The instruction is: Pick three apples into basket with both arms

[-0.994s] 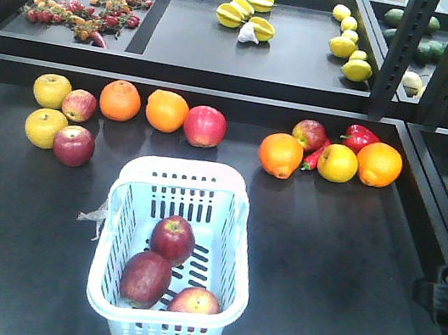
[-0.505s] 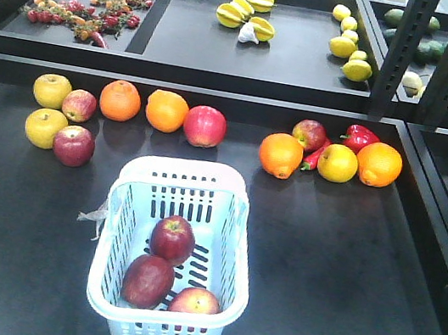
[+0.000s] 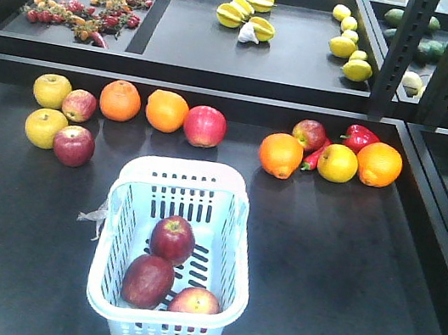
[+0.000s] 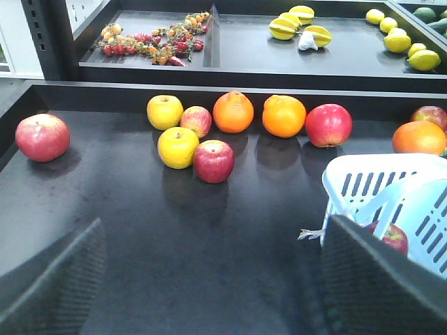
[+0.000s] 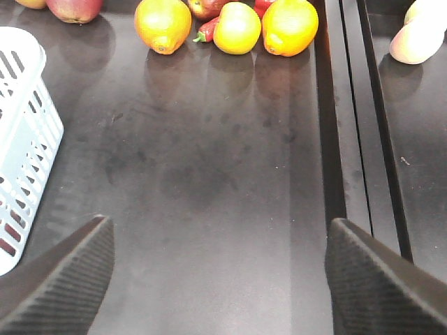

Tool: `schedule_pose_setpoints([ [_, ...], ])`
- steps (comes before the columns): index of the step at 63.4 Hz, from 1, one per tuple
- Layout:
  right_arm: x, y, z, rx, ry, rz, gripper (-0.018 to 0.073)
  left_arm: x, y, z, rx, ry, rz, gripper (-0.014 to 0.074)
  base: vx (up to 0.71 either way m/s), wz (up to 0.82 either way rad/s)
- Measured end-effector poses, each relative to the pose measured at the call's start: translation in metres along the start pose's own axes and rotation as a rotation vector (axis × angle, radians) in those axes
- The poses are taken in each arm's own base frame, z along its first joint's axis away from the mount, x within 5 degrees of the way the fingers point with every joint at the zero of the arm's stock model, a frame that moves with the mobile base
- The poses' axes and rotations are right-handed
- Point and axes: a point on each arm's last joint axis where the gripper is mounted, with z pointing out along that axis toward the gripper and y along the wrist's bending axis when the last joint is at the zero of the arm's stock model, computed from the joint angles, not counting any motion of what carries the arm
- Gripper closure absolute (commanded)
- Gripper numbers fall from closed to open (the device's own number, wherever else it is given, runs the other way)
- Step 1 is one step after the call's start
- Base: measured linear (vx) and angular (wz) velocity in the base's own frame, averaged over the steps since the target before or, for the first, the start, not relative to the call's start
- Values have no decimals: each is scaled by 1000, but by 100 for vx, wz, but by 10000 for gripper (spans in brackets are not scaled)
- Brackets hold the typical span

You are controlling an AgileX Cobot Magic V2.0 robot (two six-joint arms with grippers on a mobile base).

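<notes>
Dark table (image 3: pixel 345 265) bare right of basket (image 3: pixel 238 247); we see three apples (image 3: pixel 172 239) inside. Left claw (image 4: pixel 209 293), right claw (image 5: pixel 216 279) spread wide, holding nothing.

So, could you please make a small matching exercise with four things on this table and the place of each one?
Things:
1. three apples
2. red pepper
3. star fruits
4. basket

Places:
A. on the upper shelf at the back
B. inside the basket
C. among the fruit group on the right of the table
D. on the table in front, near the middle

Pairs: 1-B, 2-C, 3-A, 4-D
</notes>
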Motion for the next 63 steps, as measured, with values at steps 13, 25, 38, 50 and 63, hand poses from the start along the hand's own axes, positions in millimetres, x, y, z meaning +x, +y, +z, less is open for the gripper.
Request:
schedule_pose_setpoints([
  [13,0,0,0,0,0,0,-18,0,0,0,0,0,0,4,0,0],
  [25,0,0,0,0,0,-1,-18,0,0,0,0,0,0,4,0,0],
  [38,0,0,0,0,0,-1,-18,0,0,0,0,0,0,4,0,0],
  [50,0,0,0,0,0,-1,-1,0,0,0,0,0,0,13,0,0],
  [63,0,0,0,0,0,-1,187,0,0,0,0,0,0,180,0,0],
])
